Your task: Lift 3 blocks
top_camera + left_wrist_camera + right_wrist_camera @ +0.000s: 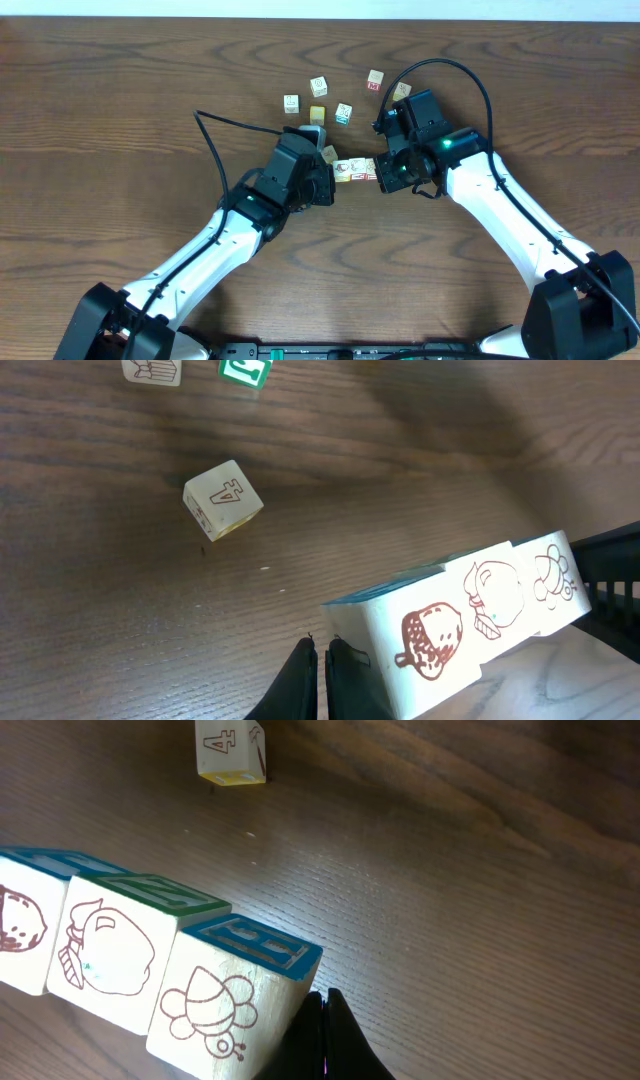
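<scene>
Closed left gripper (320,655) and closed right gripper (323,1020) squeeze between them — end-on — three blocks (490,600)

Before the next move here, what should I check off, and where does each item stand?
1. Left gripper shut: ok.
2. Right gripper shut: ok.
3. Acorn block, apple block, bee block in one touching row: ok.
4. Each gripper against its end of the row: ok.
5. Row off the table: ok.
6. Loose numbered cube apart from row: ok.

Shut left pincer (320,652) faces shut right pincer (325,1008), seemingly level.
</scene>
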`<state>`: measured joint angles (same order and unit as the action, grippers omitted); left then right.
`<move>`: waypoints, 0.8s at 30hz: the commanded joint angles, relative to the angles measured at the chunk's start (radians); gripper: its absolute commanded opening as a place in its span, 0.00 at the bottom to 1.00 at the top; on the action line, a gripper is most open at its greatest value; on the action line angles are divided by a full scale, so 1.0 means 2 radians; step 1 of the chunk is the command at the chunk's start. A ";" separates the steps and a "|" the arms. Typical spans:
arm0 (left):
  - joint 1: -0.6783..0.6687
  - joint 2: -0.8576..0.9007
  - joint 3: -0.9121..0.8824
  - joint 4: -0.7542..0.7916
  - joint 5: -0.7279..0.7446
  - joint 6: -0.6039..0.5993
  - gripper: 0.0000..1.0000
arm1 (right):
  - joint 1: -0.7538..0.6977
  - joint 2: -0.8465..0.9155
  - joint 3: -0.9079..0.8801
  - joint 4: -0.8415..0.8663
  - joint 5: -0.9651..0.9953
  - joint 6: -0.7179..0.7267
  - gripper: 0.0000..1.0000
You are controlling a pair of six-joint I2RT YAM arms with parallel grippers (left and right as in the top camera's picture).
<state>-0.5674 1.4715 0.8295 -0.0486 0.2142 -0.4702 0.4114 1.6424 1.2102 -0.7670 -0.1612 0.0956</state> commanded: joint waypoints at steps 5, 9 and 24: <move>-0.021 -0.013 0.027 0.007 0.014 0.007 0.07 | 0.018 -0.011 0.011 0.002 -0.049 0.012 0.01; -0.022 -0.010 0.027 0.007 0.014 0.007 0.07 | 0.018 -0.010 0.011 0.002 -0.049 0.012 0.01; -0.022 0.005 0.027 0.008 0.014 0.007 0.07 | 0.018 -0.010 0.011 0.004 -0.043 0.015 0.01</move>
<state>-0.5846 1.4715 0.8295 -0.0486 0.1833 -0.4702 0.4114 1.6424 1.2102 -0.7692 -0.1558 0.1219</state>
